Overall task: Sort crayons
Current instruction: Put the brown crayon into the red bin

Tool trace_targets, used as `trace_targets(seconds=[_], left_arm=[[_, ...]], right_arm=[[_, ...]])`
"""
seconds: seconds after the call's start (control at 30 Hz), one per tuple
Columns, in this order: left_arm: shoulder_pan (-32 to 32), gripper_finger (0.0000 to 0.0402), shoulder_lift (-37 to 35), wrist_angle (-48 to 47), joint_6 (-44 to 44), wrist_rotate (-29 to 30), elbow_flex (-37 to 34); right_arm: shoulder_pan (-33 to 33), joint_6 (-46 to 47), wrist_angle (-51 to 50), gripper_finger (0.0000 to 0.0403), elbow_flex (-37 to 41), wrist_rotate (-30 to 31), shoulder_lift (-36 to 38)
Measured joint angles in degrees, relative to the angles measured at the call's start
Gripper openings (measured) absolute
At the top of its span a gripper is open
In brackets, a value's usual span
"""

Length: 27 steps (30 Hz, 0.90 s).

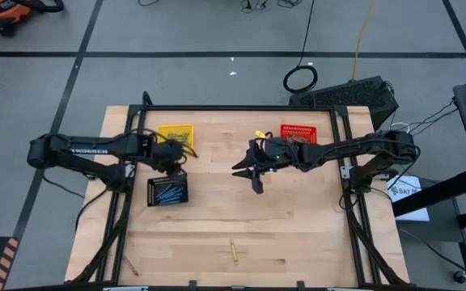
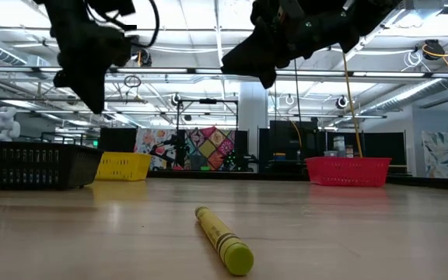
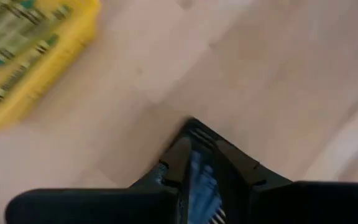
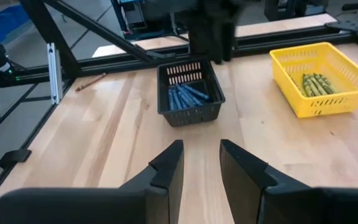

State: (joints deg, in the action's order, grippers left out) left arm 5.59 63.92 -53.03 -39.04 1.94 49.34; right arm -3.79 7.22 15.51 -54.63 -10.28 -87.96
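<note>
My left gripper [image 1: 176,162] hangs above the table between the yellow basket [image 1: 175,132] and the black basket [image 1: 168,191], slightly open and empty. The yellow basket [image 4: 322,78] holds yellow-green crayons; the black basket [image 4: 188,93] holds blue ones. My right gripper [image 1: 253,171] stands open in mid-table, left of the red basket [image 1: 298,132], with nothing between its fingers [image 4: 169,168]. One yellow-green crayon [image 2: 222,239] lies flat on the table near the front edge. My left gripper holds nothing between its two fingers [image 3: 182,152], which stand slightly apart. Only a strip of the blue crayons in the black basket shows in the gap behind the tips. The fingers slant steeply down, and they are clear of the table.
A small yellow piece [image 1: 259,134] lies beside the red basket. A thin stick [image 4: 92,79] lies near the table's left frame. Bare wood lies between the baskets and the front edge. Black frame rails [image 1: 241,107] border the table.
</note>
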Motion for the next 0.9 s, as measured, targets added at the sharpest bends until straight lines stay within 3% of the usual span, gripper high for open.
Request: trace_targets(seconds=[0.53, 0.9], left_arm=[[-25.7, 0.0067, 0.0, -0.5, -27.7, -2.2, 0.4], [-39.9, 0.0067, 0.1, 0.9, -43.9, -2.2, 0.4]], right_arm=[[0.0, 0.0, -1.7, 0.0091, 0.0, 0.0, 0.0], [0.0, 0.2, -1.7, 0.0091, 0.0, 0.0, 0.0]])
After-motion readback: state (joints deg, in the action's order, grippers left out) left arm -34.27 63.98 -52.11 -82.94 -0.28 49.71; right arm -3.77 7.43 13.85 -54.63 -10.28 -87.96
